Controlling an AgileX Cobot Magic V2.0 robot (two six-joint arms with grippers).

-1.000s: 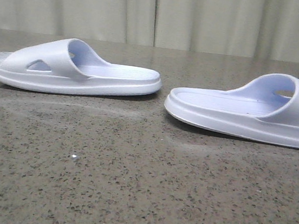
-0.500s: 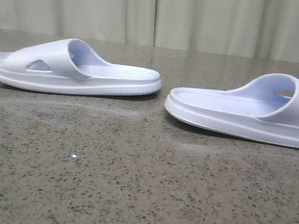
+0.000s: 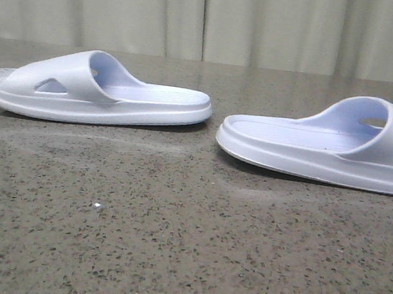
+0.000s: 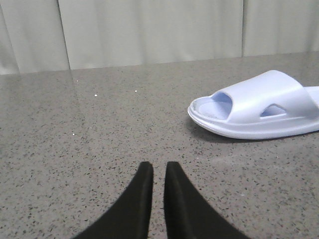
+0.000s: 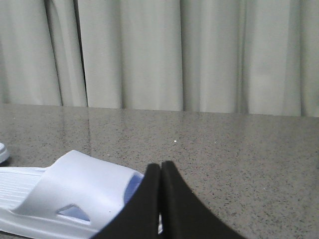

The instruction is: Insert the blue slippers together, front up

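Observation:
Two blue slippers lie sole-down on the speckled table, heels towards each other. The left slipper (image 3: pixel 95 95) has its toe at the left; it also shows in the left wrist view (image 4: pixel 259 107). The right slipper (image 3: pixel 326 145) runs off the right edge; it also shows in the right wrist view (image 5: pixel 70 199). My left gripper (image 4: pixel 159 167) hangs empty over bare table, apart from the left slipper, its fingers almost together. My right gripper (image 5: pixel 161 165) is shut and empty, just before the right slipper's strap. Neither gripper shows in the front view.
The grey speckled stone table (image 3: pixel 170 244) reaches back to a pale curtain (image 3: pixel 212 20). A sliver of the other slipper (image 5: pixel 2 152) shows at the edge of the right wrist view.

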